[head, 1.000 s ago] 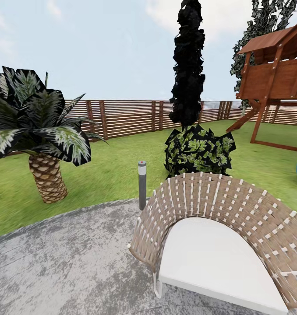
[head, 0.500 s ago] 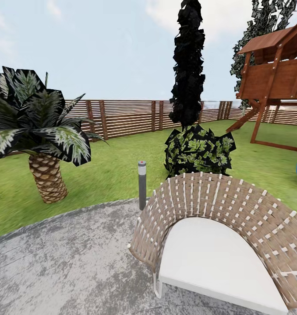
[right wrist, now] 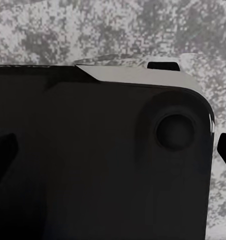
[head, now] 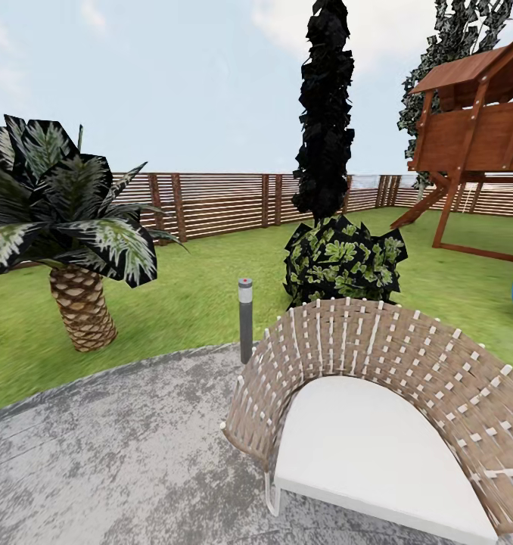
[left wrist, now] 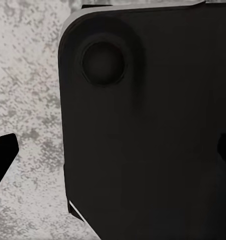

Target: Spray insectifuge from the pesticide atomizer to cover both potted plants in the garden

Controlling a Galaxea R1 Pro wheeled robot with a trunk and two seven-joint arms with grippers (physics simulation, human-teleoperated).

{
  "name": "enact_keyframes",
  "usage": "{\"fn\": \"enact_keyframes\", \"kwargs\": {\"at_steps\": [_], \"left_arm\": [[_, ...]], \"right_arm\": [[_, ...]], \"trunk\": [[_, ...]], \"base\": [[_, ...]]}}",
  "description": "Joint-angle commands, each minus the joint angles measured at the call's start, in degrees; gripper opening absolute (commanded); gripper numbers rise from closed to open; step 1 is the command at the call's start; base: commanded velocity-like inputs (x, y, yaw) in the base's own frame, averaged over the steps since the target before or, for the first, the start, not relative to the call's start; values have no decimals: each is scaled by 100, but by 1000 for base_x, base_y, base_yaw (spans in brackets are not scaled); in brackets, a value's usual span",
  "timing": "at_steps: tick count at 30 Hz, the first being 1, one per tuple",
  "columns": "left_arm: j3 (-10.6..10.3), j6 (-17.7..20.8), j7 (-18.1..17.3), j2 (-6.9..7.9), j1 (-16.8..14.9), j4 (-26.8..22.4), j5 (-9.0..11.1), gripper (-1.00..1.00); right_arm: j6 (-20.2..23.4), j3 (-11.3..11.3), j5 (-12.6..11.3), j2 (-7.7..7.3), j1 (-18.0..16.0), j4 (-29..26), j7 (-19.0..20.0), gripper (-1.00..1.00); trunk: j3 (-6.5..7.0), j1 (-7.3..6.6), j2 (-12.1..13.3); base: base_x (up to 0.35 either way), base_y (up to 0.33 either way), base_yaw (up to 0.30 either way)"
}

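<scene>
I face the garden: a green lawn (head: 196, 295), a round grey mottled stone patio (head: 120, 446) and a brown slat fence (head: 219, 200) behind. The pesticide atomizer and the potted plants are out of view. In the left wrist view my left gripper (left wrist: 113, 155) hangs over the patio stone in front of a black part of my own body, with dark fingertips (left wrist: 3, 155) far apart at the picture's edges and nothing between them. My right gripper (right wrist: 113, 150) stands the same way, fingertips (right wrist: 225, 150) wide apart and empty.
A woven wicker chair (head: 438, 378) with a white cushion stands close at the front right. Beside it rises a grey lamp post (head: 245, 318). A thick-trunked palm (head: 79, 303) is at the left, a round bush (head: 343, 257) and a wooden play tower (head: 476, 129) farther back.
</scene>
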Motion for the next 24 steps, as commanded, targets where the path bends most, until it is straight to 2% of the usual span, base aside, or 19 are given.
{"fn": "enact_keyframes", "kwargs": {"at_steps": [1,7,24], "left_arm": [[1,-14,-2,0,0,-2,4,100],[-19,-15,-2,0,0,-3,-2,100],[-34,-15,-2,0,0,-3,0,100]], "right_arm": [[-22,-2,4,1,-3,5,-3,100],[-36,-2,3,1,-3,5,-3,100],[-34,4,9,-2,-3,5,-3,100]], "trunk": [[-5,0,-3],[-5,0,-3],[-5,0,-3]], "base": [[0,0,0],[0,0,91],[0,0,267]]}}
